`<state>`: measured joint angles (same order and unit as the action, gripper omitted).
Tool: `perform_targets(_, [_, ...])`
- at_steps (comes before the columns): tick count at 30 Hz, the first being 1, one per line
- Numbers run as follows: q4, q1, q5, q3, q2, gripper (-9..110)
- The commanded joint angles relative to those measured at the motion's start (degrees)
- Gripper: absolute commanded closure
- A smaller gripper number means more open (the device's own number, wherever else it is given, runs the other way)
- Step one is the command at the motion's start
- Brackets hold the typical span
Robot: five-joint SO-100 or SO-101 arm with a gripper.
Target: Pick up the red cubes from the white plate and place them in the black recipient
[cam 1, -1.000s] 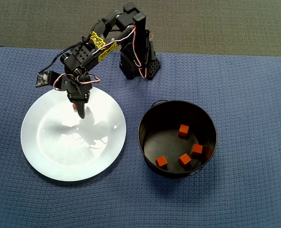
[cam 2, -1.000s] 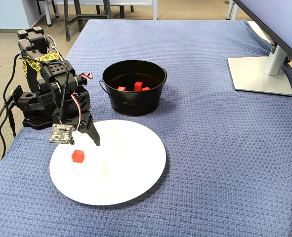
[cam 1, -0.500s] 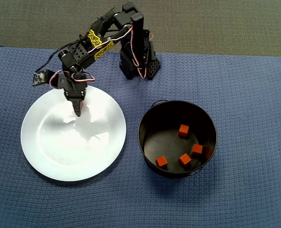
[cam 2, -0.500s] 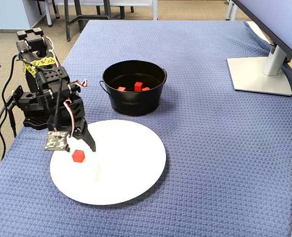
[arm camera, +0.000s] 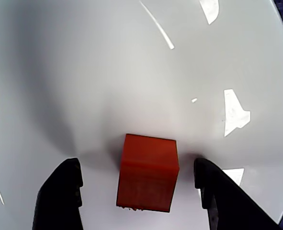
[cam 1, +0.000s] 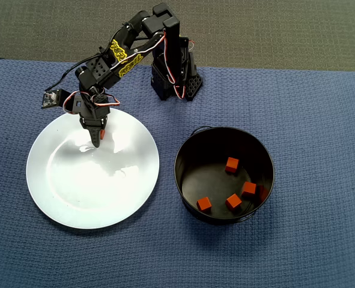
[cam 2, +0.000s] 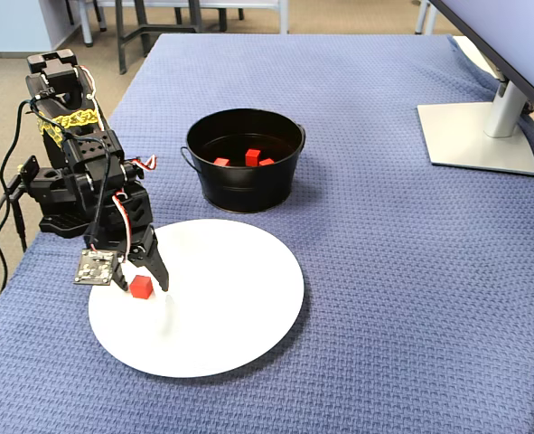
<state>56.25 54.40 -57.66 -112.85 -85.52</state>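
Four red cubes (cam 1: 232, 165) are seen inside the round black recipient (cam 1: 186, 150), on its shiny dark floor. A fifth, matte cube (arm camera: 148, 172) is seen on the glossy white plate (cam 1: 81, 192), about halfway from its centre to its 12 o'clock rim in the overhead view. It is straddled by the claw (arm camera: 136, 191), whose fingers are partly open, untouched on either side. A blue woven cloth (cam 2: 411, 271) covers the desk.

No text, label, brand, number or sign can be read in any of the views. The arm (cam 1: 129, 54) carries a yellow band with dark marks (cam 1: 125, 58), seen in the overhead view and again in the fixed view (cam 2: 68, 118), but the marks are too small and blurred to make out as letters or a pattern.
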Motion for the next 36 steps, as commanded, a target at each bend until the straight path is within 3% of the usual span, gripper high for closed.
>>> perform_targets(1, [-1.14,0.44,0.09,-0.18,-0.97,81])
perform_targets(3, [-1.14,0.44,0.18,-0.09,-0.97,82])
perform_targets(5, [-1.85,0.53,1.05,0.00,-0.97,99])
perform_targets(6, [-2.02,0.62,1.05,0.09,-1.05,102])
perform_targets(15, [-1.49,-2.46,6.94,3.08,-4.83,102])
perform_targets(21, [8.53,-10.20,18.37,11.34,-13.54,102])
perform_targets(29, [21.71,-25.40,31.82,26.37,-20.92,102])
perform_targets(36, [19.95,-44.56,39.73,23.12,-25.93,102])
